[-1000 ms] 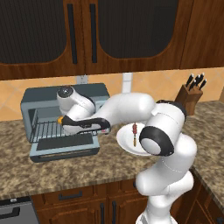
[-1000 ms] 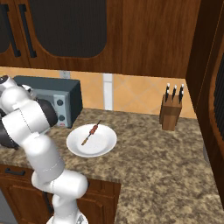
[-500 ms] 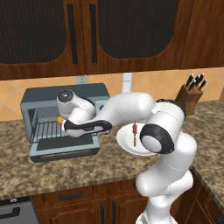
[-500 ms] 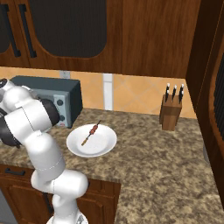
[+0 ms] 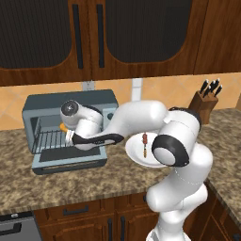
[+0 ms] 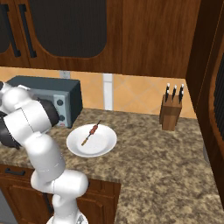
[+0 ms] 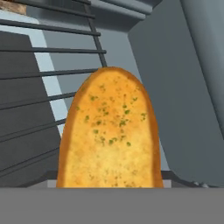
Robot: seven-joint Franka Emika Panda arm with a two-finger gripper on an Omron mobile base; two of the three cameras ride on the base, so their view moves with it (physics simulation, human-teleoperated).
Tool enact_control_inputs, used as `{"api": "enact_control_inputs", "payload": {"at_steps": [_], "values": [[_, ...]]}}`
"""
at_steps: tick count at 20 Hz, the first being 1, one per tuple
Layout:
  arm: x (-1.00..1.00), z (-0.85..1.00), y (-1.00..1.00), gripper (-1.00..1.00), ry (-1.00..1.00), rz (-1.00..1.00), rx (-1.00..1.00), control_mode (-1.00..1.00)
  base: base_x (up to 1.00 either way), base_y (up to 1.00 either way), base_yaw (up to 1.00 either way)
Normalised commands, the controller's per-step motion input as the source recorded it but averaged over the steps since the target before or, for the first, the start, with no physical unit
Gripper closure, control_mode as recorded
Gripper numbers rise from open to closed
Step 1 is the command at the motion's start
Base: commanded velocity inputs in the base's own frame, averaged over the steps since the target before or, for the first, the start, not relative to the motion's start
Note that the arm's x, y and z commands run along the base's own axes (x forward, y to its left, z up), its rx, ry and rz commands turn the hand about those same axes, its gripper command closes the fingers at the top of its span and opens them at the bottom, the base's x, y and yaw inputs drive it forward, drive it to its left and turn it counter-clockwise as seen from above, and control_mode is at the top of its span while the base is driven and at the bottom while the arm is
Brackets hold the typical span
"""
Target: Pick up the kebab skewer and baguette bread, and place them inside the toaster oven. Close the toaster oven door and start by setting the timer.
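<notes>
Dark wood cabinets hang over a speckled stone counter (image 5: 56,181) in the left base view. At centre left of that picture the toaster oven (image 5: 70,127) stands with the toaster oven door (image 5: 70,157) dropped flat toward me. My arm reaches into its mouth, and a sliver of orange, the baguette bread (image 5: 63,127), shows just beside my wrist over the wire rack (image 5: 49,140). My claw itself is buried behind the hand there, so this view does not tell me how the jaws stand. Right of the oven, the kebab skewer (image 5: 145,144) lies on a white plate (image 5: 136,153).

From the right base view, the oven sits at upper left, its two dark knobs (image 6: 59,109) facing out. The skewer rests on the plate at lower centre, dark stick with reddish chunks near its upper end. A knife block (image 6: 171,111) stands well apart at the right.

My hand view has the loaf rising from the bottom centre, golden crust, paler herb-flecked top, rack wires behind it at the left and the oven's inner wall at the right. Finger tips show at the bottom, one on each side, but I cannot tell whether I hold the loaf.

I judge I am setting the bread inside; next comes lowering it to the rack, letting go, backing out, then fetching the skewer.
</notes>
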Motion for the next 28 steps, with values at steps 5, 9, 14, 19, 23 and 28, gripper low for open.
{"api": "enact_control_inputs", "payload": {"at_steps": [5, 9, 14, 19, 23, 28], "values": [[0.29, 0.01, -0.05, 1.00, 0.01, 0.00, 0.01, -1.00, 0.00, 0.00, 0.00], [0.33, 0.00, -0.01, -1.00, 0.00, 0.00, 0.00, -1.00, 0.00, 0.00, 0.00], [0.25, 0.00, 0.00, -1.00, 0.00, 0.00, 0.00, -1.00, 0.00, 0.00, 0.00], [0.08, 0.00, 0.00, -1.00, 0.00, 0.00, 0.00, -1.00, 0.00, 0.00, 0.00], [0.10, 0.00, 0.00, -1.00, 0.00, 0.00, 0.00, -1.00, 0.00, 0.00, 0.00], [-0.01, 0.05, 0.00, -1.00, 0.00, 0.00, 0.01, -1.00, 0.00, 0.00, 0.00]]}}
